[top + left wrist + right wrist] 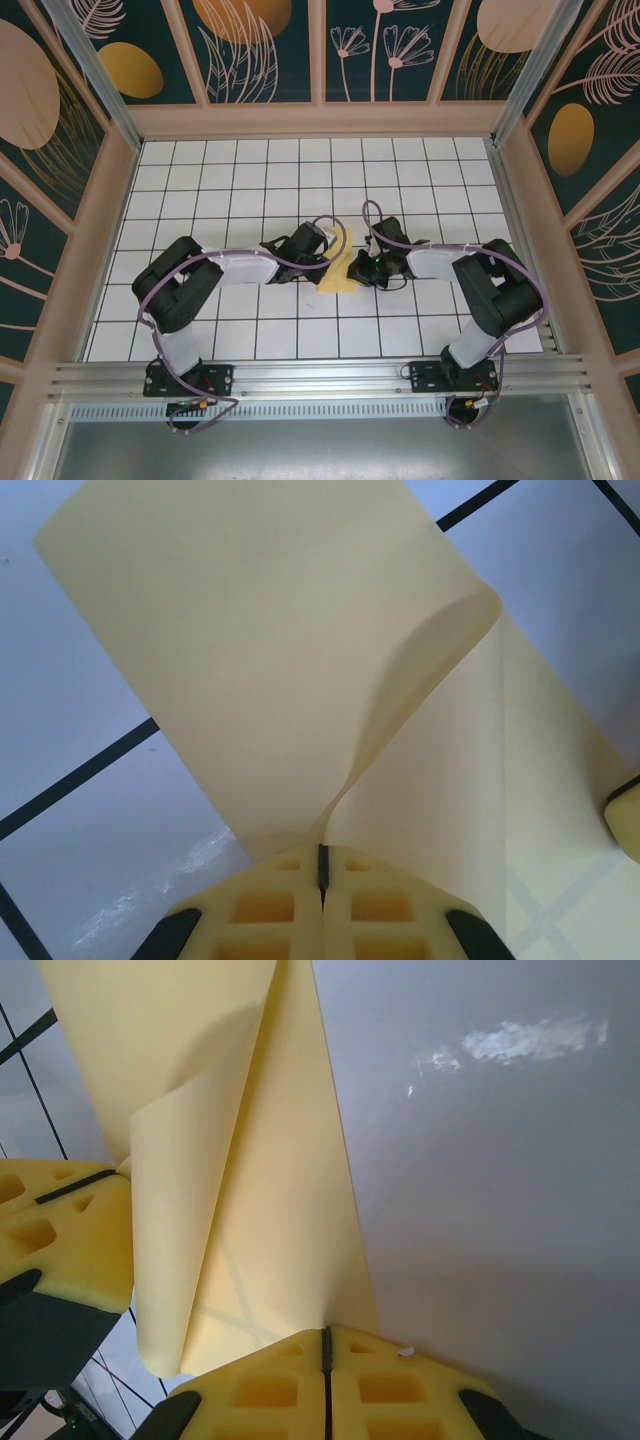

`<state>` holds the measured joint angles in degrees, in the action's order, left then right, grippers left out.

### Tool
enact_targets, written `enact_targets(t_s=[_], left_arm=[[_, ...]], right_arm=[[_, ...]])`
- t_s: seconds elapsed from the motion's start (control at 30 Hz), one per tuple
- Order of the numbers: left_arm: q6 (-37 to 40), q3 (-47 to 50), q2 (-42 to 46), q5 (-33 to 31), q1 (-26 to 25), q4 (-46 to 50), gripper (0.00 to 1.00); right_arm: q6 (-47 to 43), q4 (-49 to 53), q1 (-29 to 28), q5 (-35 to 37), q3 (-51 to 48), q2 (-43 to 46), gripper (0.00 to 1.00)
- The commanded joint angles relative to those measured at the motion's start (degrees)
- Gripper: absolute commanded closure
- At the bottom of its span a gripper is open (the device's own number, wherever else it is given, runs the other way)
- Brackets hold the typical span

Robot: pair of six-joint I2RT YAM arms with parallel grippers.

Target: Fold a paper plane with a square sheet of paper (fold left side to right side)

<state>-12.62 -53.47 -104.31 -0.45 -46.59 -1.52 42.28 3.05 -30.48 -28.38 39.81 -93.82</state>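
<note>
Yellow-orange and thin, the square sheet of paper (340, 274) is lying near the middle of the white gridded table (250, 170), between the two grippers. Part of it is resting flat on the tiles, while one flap is standing up off the surface and curving over the flat part in a loose bend, not creased down.

In the left wrist view the raised flap of the sheet (270, 650) is running down into the left gripper (322, 865). Its yellow fingers are pressing together with the paper pinched between them.

In the right wrist view the flat part of the sheet (280, 1220) is reaching down to the right gripper (325, 1345). Its jaws are closing fully, and the tips are meeting the paper's near edge. Whether paper is caught between them cannot be told.

From above, the left gripper (326, 258) and the right gripper (362, 270) are sitting close together on either side of the sheet.
</note>
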Motion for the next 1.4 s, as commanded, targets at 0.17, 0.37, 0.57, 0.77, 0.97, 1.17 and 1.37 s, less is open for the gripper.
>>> enact_targets(t_s=[0.17, 0.37, 0.57, 0.77, 0.97, 1.17, 1.37], left_arm=[[1.02, -1.55, 0.77, -0.22, 0.39, -1.79, 1.00], [0.96, -1.44, 0.28, 0.97, 0.49, -2.34, 1.00], [0.76, -1.19, 0.31, 1.63, 0.40, -2.96, 1.00], [0.85, -1.28, -0.81, 1.75, 0.40, -2.68, 1.00], [0.96, 0.12, 0.06, 0.59, 0.48, -2.18, 1.00], [1.02, 1.08, 1.39, -0.04, 0.40, -1.82, 1.00], [0.97, 0.96, 1.37, -0.08, 0.44, -1.72, 1.00]], right_arm=[[-0.81, 3.32, -0.55, 1.75, -0.20, -2.07, 0.90], [-0.88, 3.33, -0.55, 1.75, -0.18, -2.12, 0.90], [-0.89, 3.42, -0.55, 1.75, -0.18, -2.31, 0.90], [-1.02, 3.63, -0.55, 1.73, -0.04, -2.31, 0.90], [-1.07, 3.72, -0.55, 1.75, 0.17, -2.43, 0.90], [-1.29, 3.89, -0.55, 1.61, 0.40, -2.62, 0.90], [-1.24, 3.95, -0.55, 1.71, 0.27, -2.63, 0.90]])
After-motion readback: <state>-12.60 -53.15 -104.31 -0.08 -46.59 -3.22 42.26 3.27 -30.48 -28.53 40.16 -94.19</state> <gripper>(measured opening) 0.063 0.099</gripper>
